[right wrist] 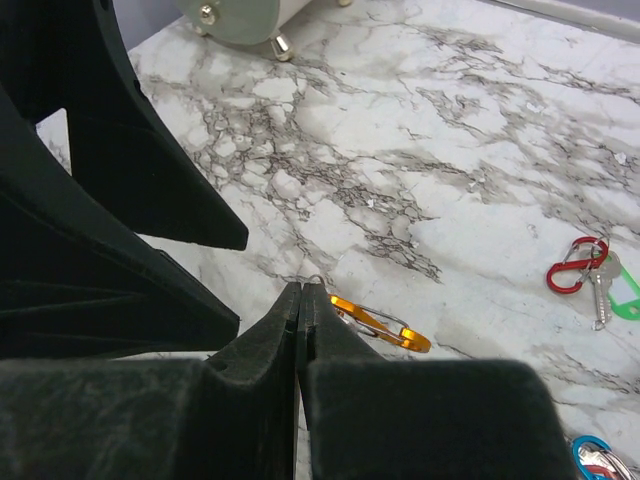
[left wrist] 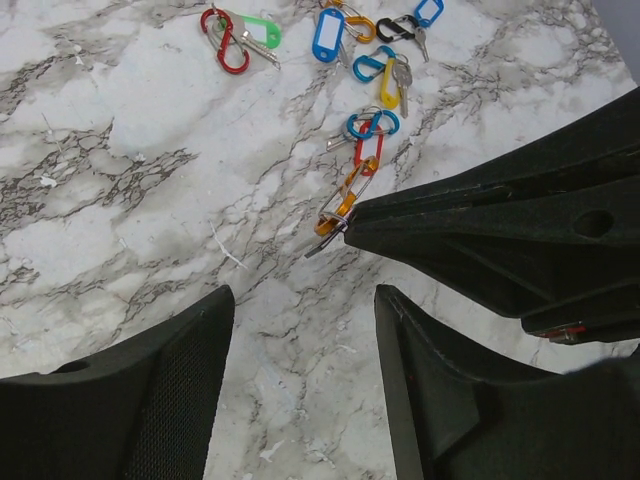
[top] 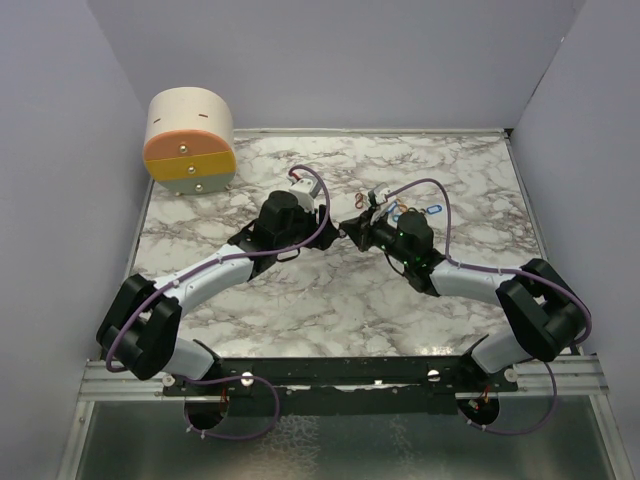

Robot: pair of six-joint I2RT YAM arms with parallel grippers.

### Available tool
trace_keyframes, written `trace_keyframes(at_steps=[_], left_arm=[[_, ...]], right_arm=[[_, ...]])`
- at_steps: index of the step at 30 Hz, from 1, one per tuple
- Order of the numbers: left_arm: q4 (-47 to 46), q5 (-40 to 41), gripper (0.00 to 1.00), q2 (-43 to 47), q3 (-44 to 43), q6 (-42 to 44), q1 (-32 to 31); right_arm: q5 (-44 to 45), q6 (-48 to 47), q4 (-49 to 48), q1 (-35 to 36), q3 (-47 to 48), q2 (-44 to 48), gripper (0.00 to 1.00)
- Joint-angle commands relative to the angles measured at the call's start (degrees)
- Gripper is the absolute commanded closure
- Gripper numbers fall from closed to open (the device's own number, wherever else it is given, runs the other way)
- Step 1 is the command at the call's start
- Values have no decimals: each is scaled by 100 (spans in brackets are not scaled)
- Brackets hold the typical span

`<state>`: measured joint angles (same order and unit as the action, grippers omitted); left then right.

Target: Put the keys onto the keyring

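My right gripper [right wrist: 300, 292] is shut on one end of an orange carabiner [right wrist: 385, 324]; a thin wire ring shows at its fingertips. In the left wrist view the right gripper [left wrist: 346, 224] comes in from the right, holding the orange carabiner [left wrist: 343, 200] above the marble. A red tag [left wrist: 368, 150] and a blue carabiner [left wrist: 372, 125] lie just beyond it. Further off are a yellow tag [left wrist: 390, 92], a blue tag [left wrist: 327, 36] and a green tag [left wrist: 262, 30] on a red carabiner [left wrist: 228, 45]. My left gripper [left wrist: 300, 300] is open and empty, just short of the orange carabiner.
A round cream and orange drawer box [top: 190, 140] stands at the back left of the marble table [top: 300, 300]. The keys cluster [top: 405, 208] lies behind the right gripper [top: 352, 226]. The left gripper [top: 328, 222] nearly meets it. Grey walls enclose the table.
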<state>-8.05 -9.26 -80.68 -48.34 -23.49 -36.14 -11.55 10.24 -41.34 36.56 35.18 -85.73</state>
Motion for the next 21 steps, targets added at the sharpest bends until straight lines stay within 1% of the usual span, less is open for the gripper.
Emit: trace_keyframes(at_steps=[1,5,9,11,12,13,14,17,21], left_arm=[[-32,18,38,260,-126,-38,-34],[34,412,36,406,-62,-126,-25],[67,892,27,634,72,-274,14],[85,1126,19,775,161,-337,36],[111,1276,13,846,207,-355,44],[136,1402,3,919,253,-372,50],[143,1488,1,991,287,-376,51],[207,1669,1,1108,348,-413,101],[291,1731,1,1141,346,-410,149]], right_arm=[[174,-75,-14,-60,-88,89,99],[221,-100,26,-78,-109,138,99],[290,-114,75,-95,-122,163,99],[354,-110,126,-112,-106,154,99],[415,-112,163,-121,-90,142,99],[495,-92,230,-130,-62,118,99],[616,-58,325,-150,-22,88,99],[871,178,751,-288,186,-67,99],[974,270,782,-440,219,-269,99]])
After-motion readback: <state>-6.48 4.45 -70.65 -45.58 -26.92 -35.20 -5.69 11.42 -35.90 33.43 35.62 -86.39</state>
